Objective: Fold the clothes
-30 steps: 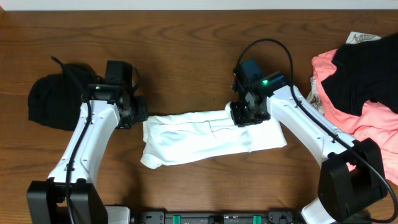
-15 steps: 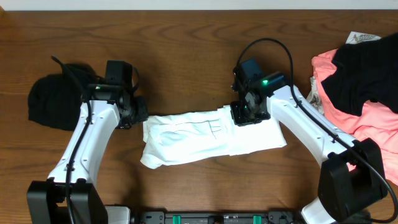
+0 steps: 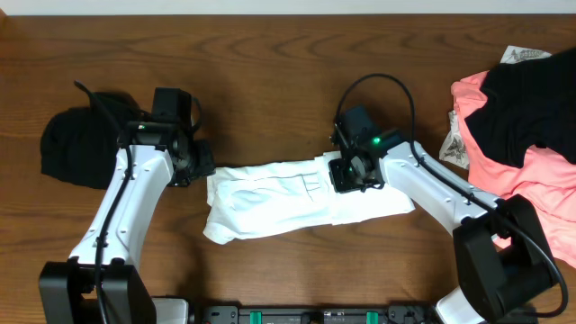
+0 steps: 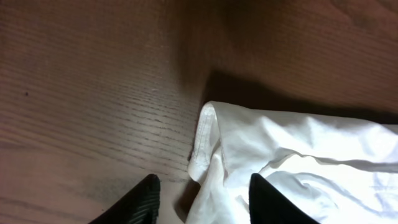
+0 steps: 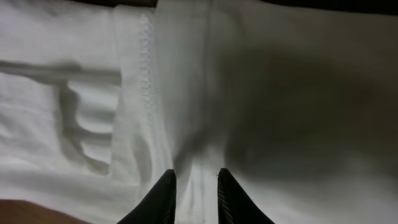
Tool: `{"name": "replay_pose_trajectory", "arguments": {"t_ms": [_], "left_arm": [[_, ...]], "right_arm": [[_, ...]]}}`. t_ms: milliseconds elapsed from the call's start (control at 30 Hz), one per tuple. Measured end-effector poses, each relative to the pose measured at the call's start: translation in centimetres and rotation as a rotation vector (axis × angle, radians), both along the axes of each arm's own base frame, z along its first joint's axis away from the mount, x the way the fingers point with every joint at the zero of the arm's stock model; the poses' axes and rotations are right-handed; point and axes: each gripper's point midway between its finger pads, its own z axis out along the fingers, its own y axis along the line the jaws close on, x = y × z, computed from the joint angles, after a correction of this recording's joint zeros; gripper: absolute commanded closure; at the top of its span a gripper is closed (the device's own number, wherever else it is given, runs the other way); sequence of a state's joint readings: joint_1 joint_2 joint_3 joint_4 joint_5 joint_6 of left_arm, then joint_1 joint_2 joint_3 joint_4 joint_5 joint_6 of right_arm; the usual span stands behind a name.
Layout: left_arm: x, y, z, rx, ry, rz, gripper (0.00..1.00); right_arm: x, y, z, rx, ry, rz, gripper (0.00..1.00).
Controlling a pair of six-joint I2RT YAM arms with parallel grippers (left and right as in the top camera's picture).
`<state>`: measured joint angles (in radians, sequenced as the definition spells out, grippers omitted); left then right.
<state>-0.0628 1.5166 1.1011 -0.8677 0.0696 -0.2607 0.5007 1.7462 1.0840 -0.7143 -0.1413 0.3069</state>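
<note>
White shirt [image 3: 270,202] lay across worktop [image 3: 270,81], long axis left–right. Right hand [image 5: 196,177] — nearly closed — was lowering over cloth right of centre. Left hand [image 4: 203,183] part open, hovering well above shirt's left end, gripping nothing.

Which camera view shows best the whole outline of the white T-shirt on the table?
The overhead view: the white T-shirt lies as one long folded strip, edges visible except under the right end effector. The left wrist view shows only one hemmed corner; the right wrist view only a close patch with a stitched seam.
</note>
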Motion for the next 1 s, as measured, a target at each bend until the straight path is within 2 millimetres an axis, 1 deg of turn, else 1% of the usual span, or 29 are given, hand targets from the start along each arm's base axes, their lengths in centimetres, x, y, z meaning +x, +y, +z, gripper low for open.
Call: {"name": "replay_pose_trajectory", "arguments": {"t_ms": [33,67,200,367,600,833,1000], "left_arm": [[-0.1,0.0,0.0,0.001,0.002,-0.001,0.38],[-0.2,0.0,0.0,0.001,0.006,0.0,0.36],[-0.4,0.0,-0.1,-0.003,0.015,0.002,0.33],[-0.6,-0.3,-0.4,-0.02,0.022,-0.001,0.31],[-1.7,-1.3,-3.2,-0.074,0.119,-0.008,0.3],[-1.5,-3.1,-5.9,-0.172,0.183,-0.045,0.3],[-1.8,-3.6,-7.2,-0.199,0.228,-0.051,0.29]], "right_arm": [[0.0,0.0,-0.3,0.004,-0.006,0.0,0.76],[0.0,0.0,-0.5,0.005,-0.009,-0.001,0.76],[0.2,0.1,-1.1,0.018,-0.032,0.0,0.76],[0.6,0.3,-1.2,0.028,-0.051,0.0,0.76],[0.6,0.3,-1.2,0.028,-0.05,0.0,0.76],[0.4,0.2,-1.2,0.025,-0.044,0.0,0.76],[0.3,0.2,-1.2,0.023,-0.041,0.0,0.76]]}}
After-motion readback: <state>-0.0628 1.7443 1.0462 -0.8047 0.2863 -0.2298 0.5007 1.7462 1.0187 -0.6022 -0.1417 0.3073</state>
